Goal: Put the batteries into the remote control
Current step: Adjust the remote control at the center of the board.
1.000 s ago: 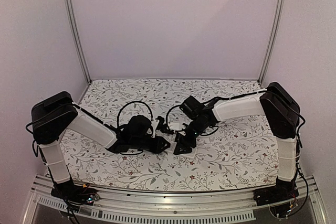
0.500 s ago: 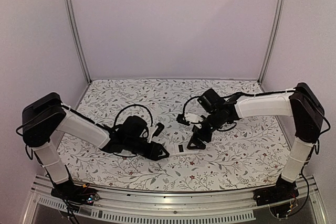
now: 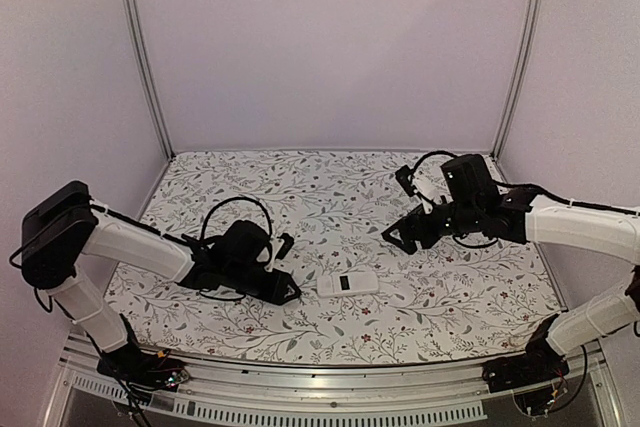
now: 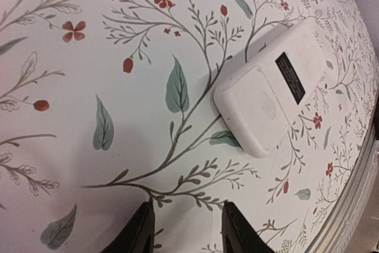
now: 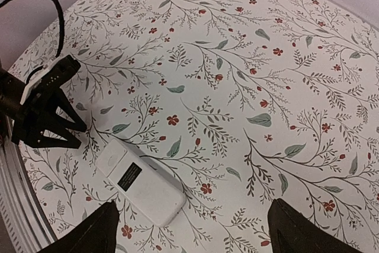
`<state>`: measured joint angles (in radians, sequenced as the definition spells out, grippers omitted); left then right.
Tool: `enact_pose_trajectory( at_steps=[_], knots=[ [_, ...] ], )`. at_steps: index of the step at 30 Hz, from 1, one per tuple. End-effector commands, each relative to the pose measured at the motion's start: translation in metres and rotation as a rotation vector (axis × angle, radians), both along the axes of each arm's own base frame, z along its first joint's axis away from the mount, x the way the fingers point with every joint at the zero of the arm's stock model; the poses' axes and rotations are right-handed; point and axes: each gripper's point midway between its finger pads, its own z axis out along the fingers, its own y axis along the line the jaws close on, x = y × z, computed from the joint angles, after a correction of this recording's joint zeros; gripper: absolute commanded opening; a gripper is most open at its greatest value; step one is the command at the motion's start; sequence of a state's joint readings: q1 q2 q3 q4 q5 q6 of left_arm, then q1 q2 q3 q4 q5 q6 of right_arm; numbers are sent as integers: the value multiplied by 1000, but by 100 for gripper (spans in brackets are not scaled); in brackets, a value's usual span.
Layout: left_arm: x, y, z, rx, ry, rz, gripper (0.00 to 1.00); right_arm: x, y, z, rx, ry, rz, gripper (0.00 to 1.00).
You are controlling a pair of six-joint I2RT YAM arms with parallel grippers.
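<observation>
While I'm flipping through the feeds, both hands have nothing in them. Left hand (image 4: 188,232) sits low over the flowery tablecloth (image 3: 450,297), fingers (image 4: 141,229) parted a bit with only cloth showing between them. The remote (image 4: 278,84) lies flat just ahead of those fingertips and a little off to one side, not touching them, white back facing up with a small black label (image 4: 290,77) on it. Right hand (image 3: 398,240) hangs higher up and well apart from the remote, its fingers (image 5: 89,235) spread wide and gripping nothing. From its wrist cam the remote is down below, nearer one finger than the other. So the remote sits between the two hands, much closer to the left one.
</observation>
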<state>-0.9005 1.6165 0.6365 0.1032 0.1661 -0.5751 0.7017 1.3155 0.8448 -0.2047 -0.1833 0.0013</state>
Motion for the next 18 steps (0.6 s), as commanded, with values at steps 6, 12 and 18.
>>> enact_pose_trajectory(
  at_steps=[6,12,18],
  knots=[
    [7,-29,-3,-27,45,23,35,-6,9,-71,-22,392,-110,73],
    [12,-45,-5,-59,72,41,36,-8,22,-94,2,489,-90,61],
    [14,-52,-10,-53,96,44,31,-11,34,-115,16,591,-77,49]
  ],
)
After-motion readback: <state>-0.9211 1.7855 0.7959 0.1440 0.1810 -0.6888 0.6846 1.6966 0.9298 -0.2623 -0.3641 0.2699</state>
